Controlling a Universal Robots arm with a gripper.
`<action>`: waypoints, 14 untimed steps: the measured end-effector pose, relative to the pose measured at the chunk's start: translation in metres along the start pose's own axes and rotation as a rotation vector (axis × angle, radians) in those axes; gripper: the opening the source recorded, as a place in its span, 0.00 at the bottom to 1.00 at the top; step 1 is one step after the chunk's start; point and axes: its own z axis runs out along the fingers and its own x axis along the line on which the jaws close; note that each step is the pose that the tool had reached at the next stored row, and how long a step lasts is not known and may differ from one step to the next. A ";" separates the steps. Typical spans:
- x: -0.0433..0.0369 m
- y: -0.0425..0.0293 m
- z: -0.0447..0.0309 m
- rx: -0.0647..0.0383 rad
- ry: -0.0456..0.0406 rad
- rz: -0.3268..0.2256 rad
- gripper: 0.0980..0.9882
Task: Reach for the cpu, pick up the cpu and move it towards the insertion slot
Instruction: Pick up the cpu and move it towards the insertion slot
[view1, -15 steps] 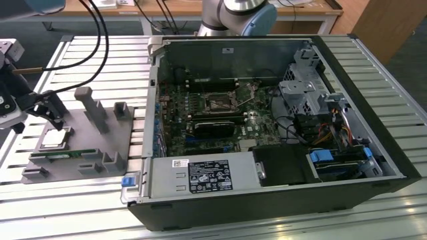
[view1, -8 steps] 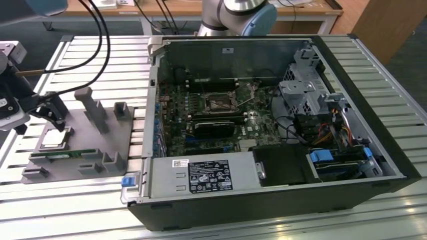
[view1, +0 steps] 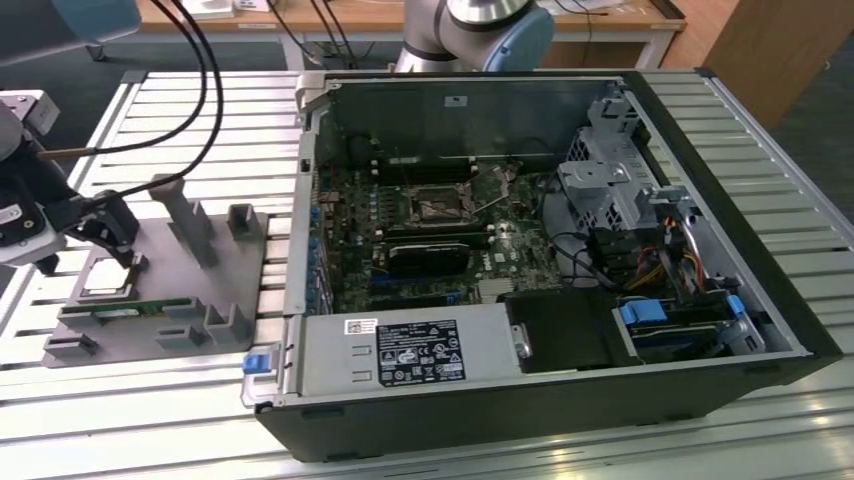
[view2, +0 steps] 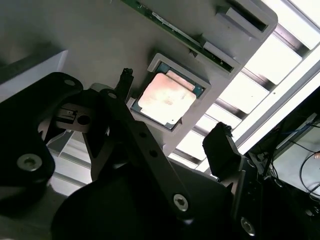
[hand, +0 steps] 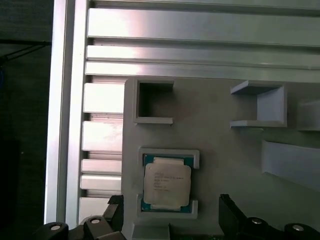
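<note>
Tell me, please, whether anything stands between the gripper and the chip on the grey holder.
Nothing visible does. In the first wrist view the chip lies uncovered in its pocket on the grey holder. The open gripper has one finger to each side of it, with only bare space between.

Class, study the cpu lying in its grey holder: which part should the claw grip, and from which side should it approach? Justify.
Grip the cpu by its two opposite bare edges, coming straight down from above. It lies flat, and the grey holder's brackets cover its other two edges. The open claw looks lined up that way.
</note>
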 end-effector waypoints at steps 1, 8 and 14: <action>0.0000 -0.0001 0.0034 0.000 0.0000 0.000 0.83; 0.0000 -0.0004 0.0157 0.001 0.0000 0.001 0.83; 0.0000 0.0010 0.0241 0.006 0.0001 0.005 0.83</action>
